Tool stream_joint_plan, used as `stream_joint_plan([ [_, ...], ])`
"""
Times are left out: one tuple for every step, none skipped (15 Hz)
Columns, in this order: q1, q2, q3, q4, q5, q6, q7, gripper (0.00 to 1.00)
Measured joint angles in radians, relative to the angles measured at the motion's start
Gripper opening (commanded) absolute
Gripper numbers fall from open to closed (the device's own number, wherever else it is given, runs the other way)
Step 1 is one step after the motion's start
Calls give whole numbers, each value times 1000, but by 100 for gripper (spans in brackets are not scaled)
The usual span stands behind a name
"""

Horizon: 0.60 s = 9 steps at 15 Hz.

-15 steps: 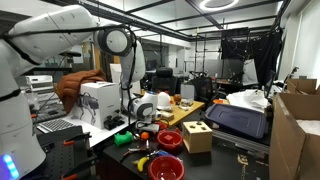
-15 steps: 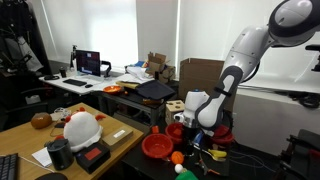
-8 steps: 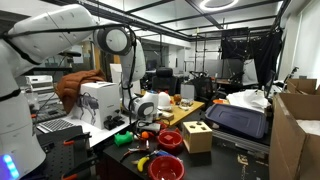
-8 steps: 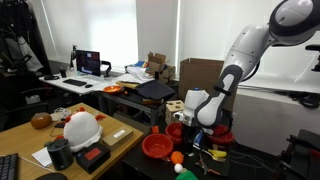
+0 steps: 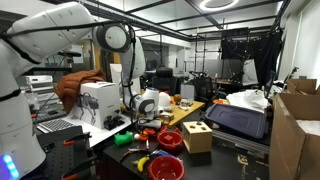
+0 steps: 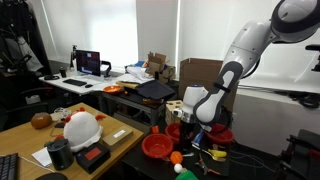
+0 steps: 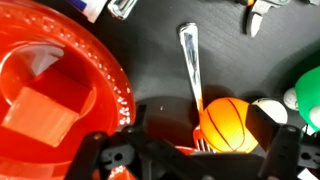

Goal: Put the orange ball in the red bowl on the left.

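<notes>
Claw released, straddling the ball.
Your claw (image 7: 195, 152) is spread wide in the wrist view, with the orange ball (image 7: 228, 124) between its fingers, nearer the right one. The ball lies on the dark surface (image 7: 150, 50), just beside a fork (image 7: 190, 60); a red bowl (image 7: 118, 88) sits to its left.

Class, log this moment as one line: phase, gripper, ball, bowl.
phase: release | gripper: at orange ball, open | ball: by fork, outside red bowl

exterior views distant, opposite sides; wrist view close above table (image 7: 150, 60).
</notes>
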Motion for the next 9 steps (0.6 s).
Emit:
stream_joint_plan([
  [0, -4, 2, 0, 1, 0, 1, 100],
  [0, -7, 4, 0, 3, 0, 2, 100],
  [0, -9, 6, 0, 5, -1, 4, 100],
  [0, -10, 7, 0, 8, -2, 12, 100],
  [0, -10, 8, 0, 10, -3, 21, 100],
  [0, -10, 9, 0, 13, -4, 34, 100],
  [1, -10, 9, 0, 16, -5, 54, 100],
  [2, -10, 9, 0, 18, -7, 75, 100],
  [5, -10, 8, 0, 21, -8, 99, 100],
])
